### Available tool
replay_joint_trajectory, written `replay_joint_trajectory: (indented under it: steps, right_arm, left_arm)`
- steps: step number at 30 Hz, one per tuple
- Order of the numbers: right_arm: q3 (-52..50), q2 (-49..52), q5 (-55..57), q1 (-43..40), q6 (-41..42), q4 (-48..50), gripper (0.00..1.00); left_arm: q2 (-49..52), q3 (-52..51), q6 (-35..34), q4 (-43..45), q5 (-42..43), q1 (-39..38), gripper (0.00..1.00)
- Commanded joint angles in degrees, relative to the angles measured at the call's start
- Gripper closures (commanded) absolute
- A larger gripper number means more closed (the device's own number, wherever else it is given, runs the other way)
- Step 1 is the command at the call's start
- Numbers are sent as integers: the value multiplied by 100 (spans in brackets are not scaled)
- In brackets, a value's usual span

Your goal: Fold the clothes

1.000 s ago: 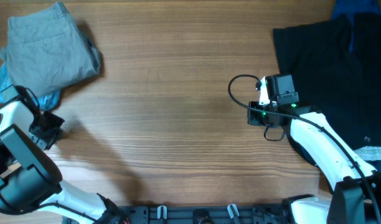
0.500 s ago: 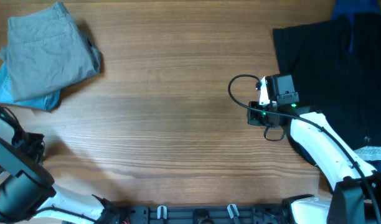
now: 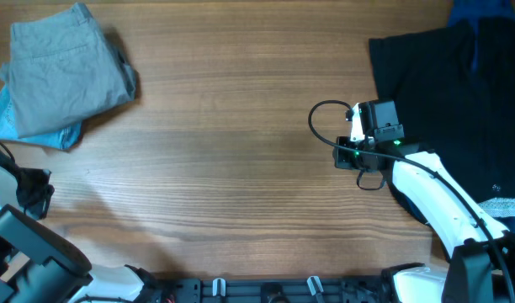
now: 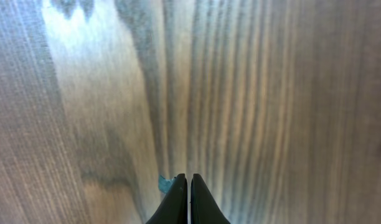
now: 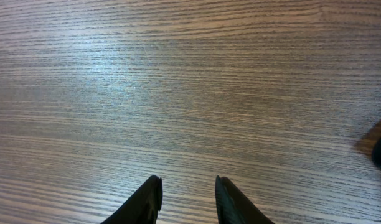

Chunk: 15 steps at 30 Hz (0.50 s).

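The left gripper (image 4: 188,198) is hovering over the table (image 3: 241,168) at its near-left edge, its two fingers pressing tight together with nothing that I can see between them; a tiny teal speck (image 4: 164,183) is showing just beside the tips, and I cannot tell what it is. The right gripper (image 5: 187,190) is hanging over the table's right-hand half with its fingers standing apart and holding nothing, only bare wood grain lying beneath them. A black cable (image 3: 316,118) is looping out from that wrist towards the table's middle. Further out, a folded grey garment (image 3: 68,71) is lying in the table's far-left corner, resting on top of a light blue garment (image 3: 39,130) that is peeking out along its near side. A dark garment (image 3: 459,101) is lying spread and unfolded over the table's right end, just beside the right arm, and a blue cloth (image 3: 485,10) is sticking out at the table's far-right corner.
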Motion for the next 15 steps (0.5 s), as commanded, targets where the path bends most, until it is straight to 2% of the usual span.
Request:
replay_joint_trajectory:
  steps: [1,3,7,9,10,11,12,15]
  right_arm:
    - [22,-68,114,0,-107,22,66]
    - [22,-68,114,0,-105,17,66]
    - [24,-68,114,0,-109,-33,66]
    - [22,-68,114,0,-107,-76,66]
    - [22,-68,114,0,-107,-87,65]
    - [24,-68,114,0,-105,-90,66]
    - [24,-68,114,0,-101,-92,66]
    - [24,-68,114,0,-101,-122,66]
  left_arm:
    - [-313,-35,444,308,505,-166,96]
    - [-391,-35,651,640,754,-251,91]
    - [-439,219,678,1484,671,-271,94]
    - [-439,350,1062,2044,667,-271,92]
    - [-439,352,1311,2308,667,-271,66]
    - [-439,352,1552,2636,660,-251,4]
    - [-439,352,1519,2780,691,-225,0]
    - [-437,352,1373,2848,798,-142,0]
